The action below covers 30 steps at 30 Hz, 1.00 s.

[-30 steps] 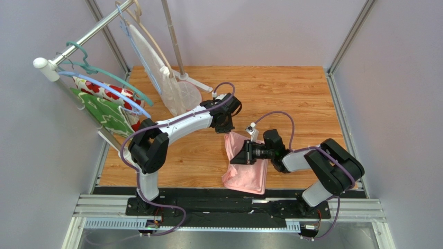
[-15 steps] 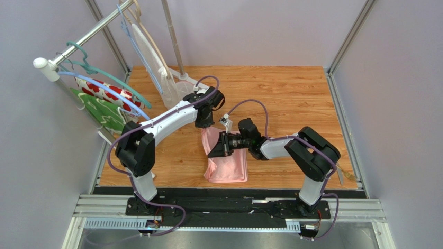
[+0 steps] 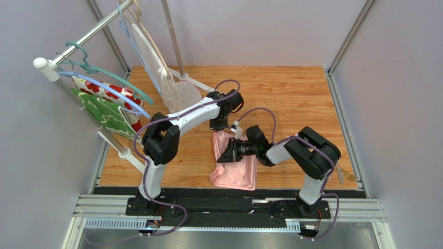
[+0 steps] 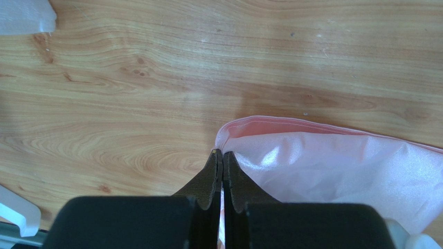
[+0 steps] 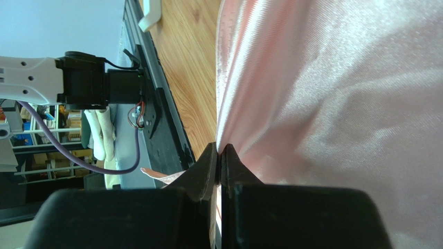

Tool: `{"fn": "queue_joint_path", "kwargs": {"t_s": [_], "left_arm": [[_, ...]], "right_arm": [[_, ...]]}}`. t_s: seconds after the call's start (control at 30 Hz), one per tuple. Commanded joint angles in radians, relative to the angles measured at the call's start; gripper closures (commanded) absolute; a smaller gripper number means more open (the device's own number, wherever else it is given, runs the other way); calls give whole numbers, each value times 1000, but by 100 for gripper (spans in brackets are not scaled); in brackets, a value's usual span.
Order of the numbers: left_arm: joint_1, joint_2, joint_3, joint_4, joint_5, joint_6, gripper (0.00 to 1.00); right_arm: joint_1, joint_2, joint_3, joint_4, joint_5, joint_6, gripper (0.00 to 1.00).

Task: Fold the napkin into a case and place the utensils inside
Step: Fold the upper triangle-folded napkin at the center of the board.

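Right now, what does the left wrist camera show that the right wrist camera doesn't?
Only left wrist: the left gripper pinching the napkin at its corner. Only right wrist: the right gripper pinching the napkin's edge, plus the black rail and purple cable. Both: the pink napkin over the wooden table, jaws shut on it.

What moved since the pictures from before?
The left gripper and right gripper carried the napkin left across the table, then a little back to the right. Nothing was grabbed or let go: both stayed pinched shut on the cloth.
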<state>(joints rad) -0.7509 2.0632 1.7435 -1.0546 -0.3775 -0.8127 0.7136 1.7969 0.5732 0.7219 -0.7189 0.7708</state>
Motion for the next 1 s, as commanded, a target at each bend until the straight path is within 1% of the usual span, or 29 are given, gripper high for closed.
{"fn": "queue_joint_path", "kwargs": {"t_s": [0.0, 0.03, 0.07, 0.13, 0.17, 0.2, 0.27, 0.3, 0.33, 0.4, 0.43, 0.5, 0.57, 0.6, 0.63, 0.67, 0.7, 0.73, 0.77, 0.8, 0.9, 0.97], "left_arm": [[9, -41, 44, 94, -127, -43, 100], [8, -51, 33, 99, -127, -45, 100], [8, -60, 10, 108, -124, -43, 100], [8, -87, -10, 119, -117, -46, 100], [7, -98, -36, 126, -110, -46, 100], [8, -119, -50, 148, -104, -46, 100], [8, -141, -76, 157, -89, -43, 100], [8, -146, -82, 166, -86, -45, 100], [8, -149, -88, 169, -75, -42, 100], [8, -155, -90, 179, -66, -33, 100], [8, -155, -88, 180, -54, -31, 100], [8, -161, -90, 188, -41, -26, 100], [7, -167, -94, 191, -29, -26, 100], [8, -169, -99, 202, -24, -23, 100], [8, -172, -105, 206, -20, -23, 100], [7, -173, -108, 208, -15, -22, 100], [7, -172, -110, 214, -11, -19, 100], [7, -170, -107, 217, -5, -19, 100], [7, -166, -105, 216, 0, -19, 100], [7, -164, -102, 217, 2, -16, 100], [7, -158, -96, 220, 5, -13, 100], [7, -152, -85, 222, 15, -6, 100]], "right_arm": [[15, -47, -13, -84, -67, -13, 94], [11, -63, -4, -119, -62, -22, 89], [4, -73, 2, -181, -51, -36, 86], [-20, -91, 4, -202, -53, -38, 78], [-32, -111, 5, -235, -51, -36, 72], [-49, -119, 11, -252, -62, -31, 60], [-100, -151, 14, -283, -83, -25, 56], [-117, -162, 20, -300, -88, -27, 47], [-146, -172, 31, -346, -97, -40, 45], [-167, -203, 56, -410, -94, -99, 38], [-184, -208, 82, -470, -88, -114, 37], [-209, -205, 111, -510, -80, -123, 37], [-252, -185, 145, -519, -71, -99, 39], [-265, -156, 160, -519, -73, -88, 44], [-279, -136, 181, -515, -71, -79, 47], [-279, -114, 230, -521, -65, -90, 60], [-278, -90, 269, -541, -62, -99, 69], [-276, -33, 299, -564, -66, -103, 75], [-273, -12, 341, -562, -67, -94, 85], [-273, 8, 356, -561, -65, -91, 89], [-266, 70, 433, -593, -42, -114, 96], [-264, 103, 467, -633, -22, -128, 98]]}}
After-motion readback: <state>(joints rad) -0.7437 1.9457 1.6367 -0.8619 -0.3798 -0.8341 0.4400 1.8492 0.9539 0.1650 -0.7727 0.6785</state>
